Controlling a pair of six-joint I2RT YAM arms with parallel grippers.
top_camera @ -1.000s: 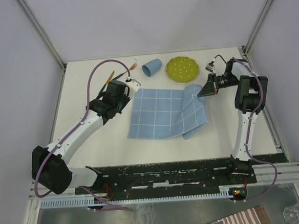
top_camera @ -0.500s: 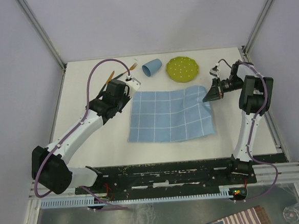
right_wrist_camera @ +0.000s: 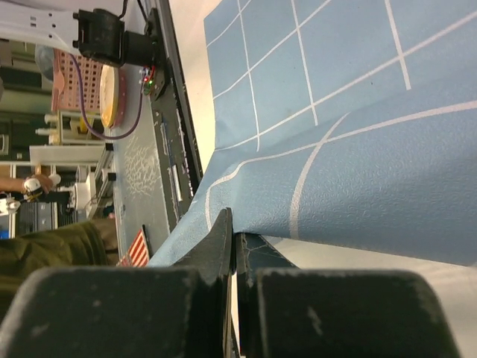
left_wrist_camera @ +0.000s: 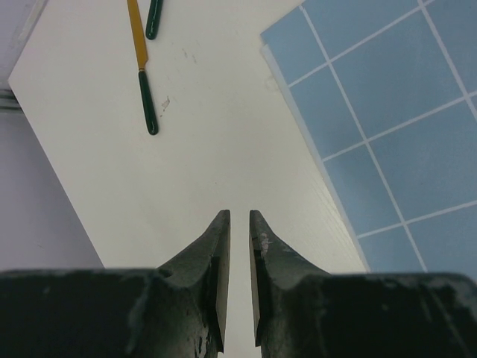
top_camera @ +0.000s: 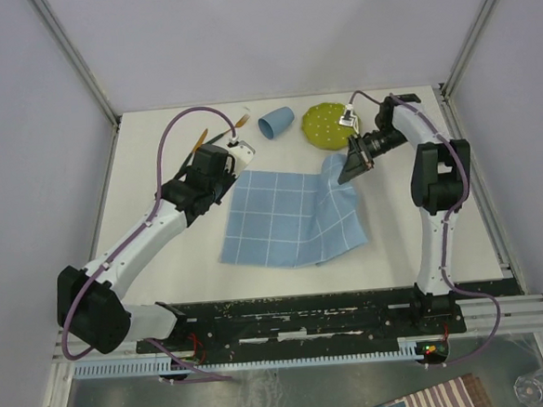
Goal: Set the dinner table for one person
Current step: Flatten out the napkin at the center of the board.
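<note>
The light-blue cloth with a white grid (top_camera: 287, 221) lies skewed on the white dinner table (top_camera: 163, 258). My right gripper (top_camera: 349, 172) is shut on the cloth's far right corner and holds it lifted, just in front of the green dotted plate (top_camera: 326, 123). In the right wrist view the cloth (right_wrist_camera: 358, 149) is pinched in the gripper (right_wrist_camera: 233, 224). My left gripper (top_camera: 233, 153) hovers by the cloth's far left corner. Its jaws (left_wrist_camera: 238, 215) stand almost together with nothing between them, above bare table (left_wrist_camera: 186, 149) beside the cloth (left_wrist_camera: 402, 134).
A blue cup (top_camera: 275, 122) lies on its side at the back. Utensils with green handles (top_camera: 215, 133) lie at the back left, also in the left wrist view (left_wrist_camera: 141, 74). The enclosure's posts and walls border the table.
The right gripper first spread the folded cloth flat, then pulled its far right corner up and left toward the plate. The cloth has slid left and skewed. The left arm has not moved.
</note>
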